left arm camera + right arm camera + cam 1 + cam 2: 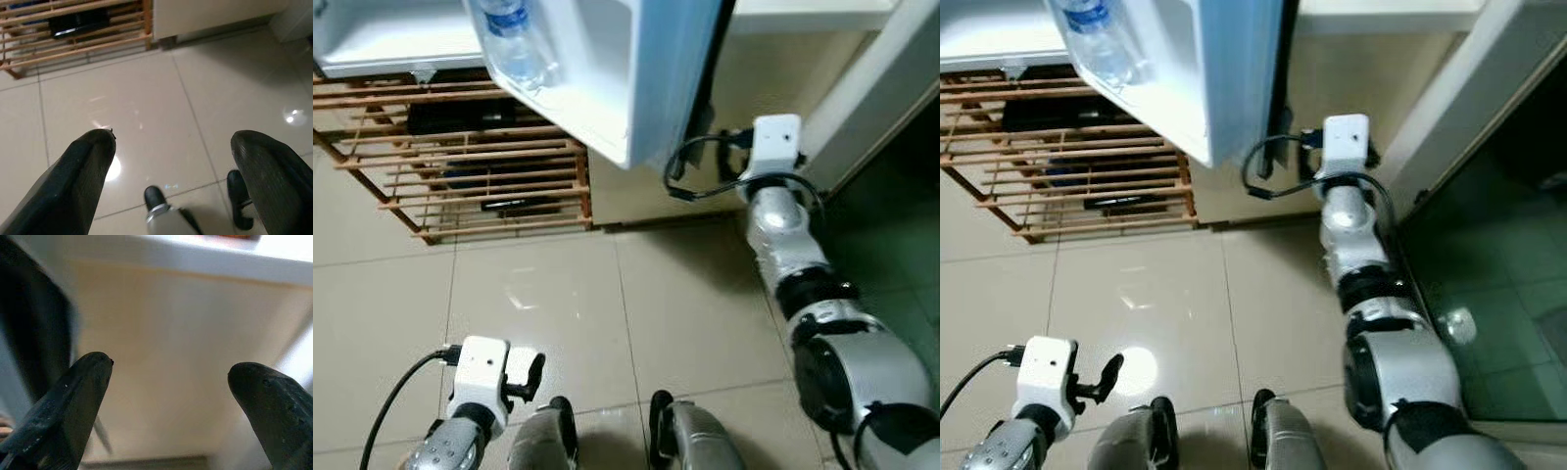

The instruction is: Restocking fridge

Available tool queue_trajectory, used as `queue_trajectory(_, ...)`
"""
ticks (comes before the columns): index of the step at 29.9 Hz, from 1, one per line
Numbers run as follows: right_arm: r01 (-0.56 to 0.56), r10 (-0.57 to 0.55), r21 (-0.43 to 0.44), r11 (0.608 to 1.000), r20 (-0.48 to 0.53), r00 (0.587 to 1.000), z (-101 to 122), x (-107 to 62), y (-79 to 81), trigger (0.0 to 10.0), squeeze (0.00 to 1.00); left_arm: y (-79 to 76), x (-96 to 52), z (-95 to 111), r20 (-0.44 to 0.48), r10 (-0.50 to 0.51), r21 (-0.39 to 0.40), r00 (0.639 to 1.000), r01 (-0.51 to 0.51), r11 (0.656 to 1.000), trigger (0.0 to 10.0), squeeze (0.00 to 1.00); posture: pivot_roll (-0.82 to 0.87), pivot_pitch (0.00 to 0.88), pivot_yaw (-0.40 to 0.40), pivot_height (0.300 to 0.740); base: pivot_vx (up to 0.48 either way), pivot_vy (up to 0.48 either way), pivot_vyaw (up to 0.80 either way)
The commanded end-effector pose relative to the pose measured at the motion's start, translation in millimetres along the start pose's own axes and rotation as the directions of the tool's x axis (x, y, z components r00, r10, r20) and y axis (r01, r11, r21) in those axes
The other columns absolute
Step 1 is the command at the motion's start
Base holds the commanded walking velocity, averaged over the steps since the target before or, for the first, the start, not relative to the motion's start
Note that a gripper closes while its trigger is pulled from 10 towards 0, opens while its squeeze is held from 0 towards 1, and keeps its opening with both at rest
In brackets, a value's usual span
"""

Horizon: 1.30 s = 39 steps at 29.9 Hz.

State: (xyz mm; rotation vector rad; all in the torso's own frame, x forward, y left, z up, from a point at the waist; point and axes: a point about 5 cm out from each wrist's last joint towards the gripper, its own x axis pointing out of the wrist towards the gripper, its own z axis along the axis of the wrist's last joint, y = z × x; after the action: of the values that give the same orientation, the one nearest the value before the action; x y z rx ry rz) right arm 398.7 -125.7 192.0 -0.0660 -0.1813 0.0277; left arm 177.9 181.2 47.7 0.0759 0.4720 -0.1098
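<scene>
The white fridge door (607,88) stands open above and ahead of me. A clear water bottle (514,44) with a blue label sits in its door shelf. My right arm (783,235) reaches forward past the door's edge. Its gripper (168,377) is open with nothing between the fingers, facing a beige cabinet front (186,342). Low at my left side, my left gripper (172,144) hangs open and empty over the tiled floor (146,98).
A slatted wooden rack (460,166) holding dark items stands under the fridge at the left. A dark green glass panel (1498,294) runs along the right. A black cable (690,171) loops by the right wrist. My feet (607,431) stand on beige tiles.
</scene>
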Motion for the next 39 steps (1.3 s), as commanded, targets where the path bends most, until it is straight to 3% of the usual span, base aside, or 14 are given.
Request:
queue_trajectory(1,-0.03,0.029,0.017,0.999,0.043,0.999,10,1.1,8.0,10.0,0.0,-1.3,-0.3,-10,-0.047,0.004,-0.002,0.999,-0.004,1.0,10.0,0.0,-0.03,0.278,-0.024,0.736,0.0,0.0,0.0)
queue_trajectory(2,-0.092,0.086,0.065,0.994,0.089,0.992,21,-1.4,28.0,10.0,0.0,-3.6,5.3,-6,-0.034,-0.011,-0.001,0.999,0.011,1.0,10.0,0.0,-0.03,0.264,-0.021,0.736,0.0,0.0,0.0)
queue_trajectory(8,-0.243,0.208,0.169,0.955,0.198,0.958,45,-9.2,58.3,10.0,0.0,-7.3,27.2,6,0.002,-0.033,-0.005,0.999,0.033,0.999,10.0,0.0,-0.04,0.18,-0.008,0.736,0.0,0.0,0.0)
queue_trajectory(10,-0.375,0.314,0.214,0.902,0.271,0.91,62,-24.1,75.8,10.0,0.0,-11.0,39.4,14,0.028,-0.06,-0.002,0.998,0.06,0.998,10.0,0.0,-0.05,0.142,-0.006,0.736,0.0,0.0,0.0)
queue_trajectory(14,-0.495,0.406,0.267,0.827,0.325,0.854,73,-41.1,83.8,10.0,0.0,-17.4,49.8,19,0.036,-0.096,-0.004,0.995,0.096,0.995,10.0,0.0,-0.07,0.103,-0.003,0.736,0.0,0.0,0.0)
queue_trajectory(15,-0.585,0.481,0.314,0.748,0.352,0.803,78,-56.1,84.7,10.0,0.0,-23.3,59.1,23,0.041,-0.124,-0.01,0.991,0.125,0.992,10.0,0.0,-0.08,0.063,-0.001,0.736,0.0,0.0,0.0)
queue_trajectory(18,-0.684,0.581,0.396,0.612,0.361,0.729,80,-81.8,81.3,10.0,0.0,-29.8,66.0,24,0.03,-0.162,-0.021,0.986,0.162,0.987,10.0,0.0,-0.11,0.03,0.006,0.736,0.0,0.0,0.0)
queue_trajectory(21,-0.679,0.599,0.462,0.57,0.332,0.729,71,-93.2,64.2,10.0,0.0,-35.8,73.5,23,0.008,-0.195,-0.035,0.981,0.195,0.98,10.0,0.0,-0.13,0.0,0.009,0.736,0.0,0.0,0.0)
queue_trajectory(24,-0.528,0.489,0.522,0.67,0.224,0.843,50,-91.0,28.0,10.0,0.0,-42.2,83.1,27,0.008,-0.221,-0.034,0.975,0.221,0.975,10.0,0.0,-0.14,0.0,0.01,0.736,0.0,0.0,0.0)
queue_trajectory(28,-0.166,0.181,0.388,0.907,-0.003,0.983,14,-77.0,-29.8,10.0,0.0,-44.2,95.0,55,0.111,-0.183,-0.006,0.977,0.185,0.983,10.0,0.0,-0.16,0.0,0.008,0.736,0.0,0.0,0.0)
queue_trajectory(29,-0.166,0.181,0.388,0.907,-0.003,0.983,14,-77.0,-29.8,10.0,0.0,-44.2,95.0,55,0.111,-0.183,-0.006,0.977,0.185,0.983,10.0,0.0,-0.16,0.0,0.008,0.736,0.0,0.0,0.0)
queue_trajectory(30,-0.027,0.062,0.311,0.95,-0.105,0.993,-7,-80.8,-55.8,10.0,0.0,-42.7,96.6,79,0.22,-0.149,-0.011,0.964,0.155,0.988,10.0,0.0,-0.15,0.0,0.003,0.736,0.0,0.0,0.0)
queue_trajectory(33,0.08,-0.033,0.215,0.973,-0.216,0.976,-33,-94.4,-78.9,10.0,0.0,-38.7,88.7,121,0.409,-0.099,-0.058,0.907,0.134,0.989,10.0,0.0,-0.13,0.0,-0.013,0.736,0.0,0.0,0.0)
queue_trajectory(39,0.106,-0.052,0.206,0.973,-0.25,0.967,-45,-101.5,-78.6,10.0,0.0,-34.9,72.4,167,0.583,-0.046,-0.089,0.811,0.12,0.989,10.0,0.0,-0.12,0.0,-0.015,0.736,0.117,0.107,0.0)
